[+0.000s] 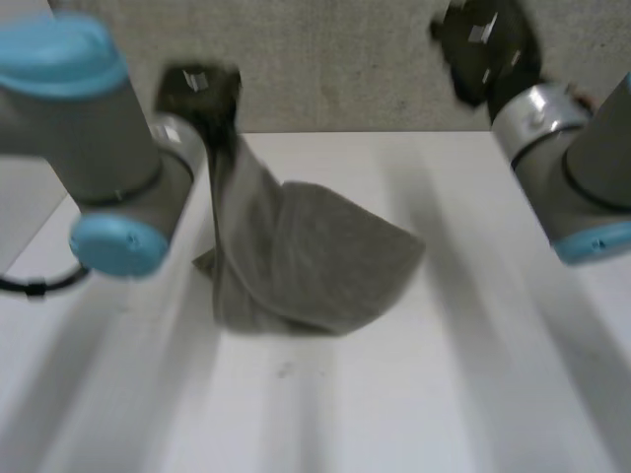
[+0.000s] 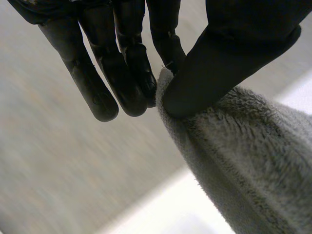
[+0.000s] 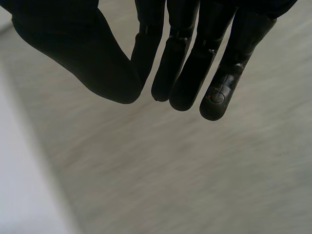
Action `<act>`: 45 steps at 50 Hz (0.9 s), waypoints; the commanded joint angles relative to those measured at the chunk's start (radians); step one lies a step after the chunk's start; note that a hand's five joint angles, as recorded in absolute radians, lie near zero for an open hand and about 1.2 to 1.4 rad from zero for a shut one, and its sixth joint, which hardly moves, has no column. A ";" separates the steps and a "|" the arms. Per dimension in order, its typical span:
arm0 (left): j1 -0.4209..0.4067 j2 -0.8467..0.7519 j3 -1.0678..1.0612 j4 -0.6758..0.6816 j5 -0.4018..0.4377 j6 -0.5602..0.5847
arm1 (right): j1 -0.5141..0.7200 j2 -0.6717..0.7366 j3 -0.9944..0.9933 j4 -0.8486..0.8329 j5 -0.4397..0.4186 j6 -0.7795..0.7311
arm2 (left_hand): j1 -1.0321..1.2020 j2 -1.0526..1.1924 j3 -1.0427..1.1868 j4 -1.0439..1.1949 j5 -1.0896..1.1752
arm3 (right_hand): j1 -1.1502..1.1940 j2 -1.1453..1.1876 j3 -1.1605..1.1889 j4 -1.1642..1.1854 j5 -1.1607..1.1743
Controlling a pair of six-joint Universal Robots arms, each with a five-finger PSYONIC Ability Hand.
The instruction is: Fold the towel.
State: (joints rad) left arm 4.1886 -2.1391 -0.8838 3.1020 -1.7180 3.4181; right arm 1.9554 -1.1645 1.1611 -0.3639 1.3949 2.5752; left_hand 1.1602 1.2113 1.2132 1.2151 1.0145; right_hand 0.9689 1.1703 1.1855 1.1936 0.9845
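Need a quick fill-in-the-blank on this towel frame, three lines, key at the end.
1. The left hand pinches the towel between its fingers and ____.
2. The right hand is ____ and holds nothing.
3. The towel's lower part rests on the white ____.
Missing words: thumb; nearly closed; table.

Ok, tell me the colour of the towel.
Plain grey, no pattern; the towel shows best in the left wrist view.
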 commanded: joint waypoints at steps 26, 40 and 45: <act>0.061 0.264 -0.550 0.106 -0.077 -0.003 | -0.018 0.086 0.203 0.395 -0.022 0.040 | 0.236 0.185 0.183 0.181 0.207 | -0.567 -0.768 -0.783 -0.791 -0.757; 0.050 0.485 -0.555 0.107 -0.078 -0.003 | -0.026 0.288 0.068 0.275 -0.132 0.338 | 0.236 0.185 0.183 0.181 0.207 | -0.517 -0.718 -0.734 -0.742 -0.707; 0.047 0.518 -0.563 0.107 -0.081 -0.003 | -0.021 0.388 -0.013 0.263 -0.128 0.394 | 0.236 0.185 0.183 0.181 0.207 | -0.444 -0.645 -0.660 -0.668 -0.634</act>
State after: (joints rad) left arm 4.2409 -1.6647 -1.4398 3.2092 -1.7956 3.4152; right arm 1.9284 -0.8970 1.2413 -0.0738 1.2600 2.9064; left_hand 1.1602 1.2120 1.2141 1.2171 1.0162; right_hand 0.3654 0.4171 0.4079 0.4088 0.2333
